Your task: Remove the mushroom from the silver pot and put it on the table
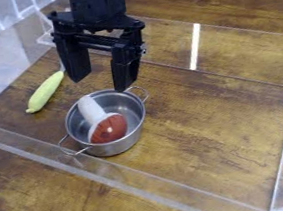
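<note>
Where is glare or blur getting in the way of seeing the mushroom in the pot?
Camera view: a bright streak of glare runs down the acrylic wall behind the gripper, clear of the silver pot; the mushroom inside reads clearly, though the whole picture is soft and low in detail.

You can't see the arm above the gripper [102, 67]; the top edge cuts it off. The silver pot [104, 124] wall hides the lower side of the mushroom [103, 124], whose stem tip sits under a finger. The table [202, 128] runs off every edge.
</note>
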`<state>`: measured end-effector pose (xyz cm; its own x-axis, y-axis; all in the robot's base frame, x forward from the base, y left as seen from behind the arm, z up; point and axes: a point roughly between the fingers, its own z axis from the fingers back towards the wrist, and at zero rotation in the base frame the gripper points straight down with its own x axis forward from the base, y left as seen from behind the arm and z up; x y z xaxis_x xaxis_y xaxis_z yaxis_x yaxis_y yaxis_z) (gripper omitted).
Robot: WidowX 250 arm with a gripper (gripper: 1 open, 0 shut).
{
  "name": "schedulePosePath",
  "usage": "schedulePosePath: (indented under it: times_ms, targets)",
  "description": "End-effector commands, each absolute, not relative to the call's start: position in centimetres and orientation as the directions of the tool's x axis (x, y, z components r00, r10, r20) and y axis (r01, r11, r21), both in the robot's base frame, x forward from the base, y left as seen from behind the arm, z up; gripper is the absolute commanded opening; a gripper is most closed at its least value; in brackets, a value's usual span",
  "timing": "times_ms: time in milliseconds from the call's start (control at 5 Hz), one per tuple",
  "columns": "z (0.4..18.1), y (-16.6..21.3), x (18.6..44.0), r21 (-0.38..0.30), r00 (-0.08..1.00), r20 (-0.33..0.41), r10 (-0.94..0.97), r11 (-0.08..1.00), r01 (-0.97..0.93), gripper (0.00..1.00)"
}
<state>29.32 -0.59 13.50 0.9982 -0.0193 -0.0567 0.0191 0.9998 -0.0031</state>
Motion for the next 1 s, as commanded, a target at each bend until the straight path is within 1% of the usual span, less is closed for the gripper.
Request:
schedulePosePath:
  times_ms: [0,200,400,600,800]
  targets:
    - [12.4,-0.4,29.1,-0.001,0.997,-0.074,-0.013,1.000,0.013,1.00]
    - [11.0,-0.1,28.8,0.002,0.996,-0.086,-0.003,1.000,0.003,1.00]
    - [9.3,0.3,28.8,0.004,0.996,-0.092,0.005,1.000,-0.005,1.00]
    - [7.6,0.7,29.0,0.004,0.996,-0.086,0.016,1.000,-0.015,1.00]
    - [6.4,1.1,29.3,0.003,0.997,-0.076,0.023,1.000,-0.023,1.00]
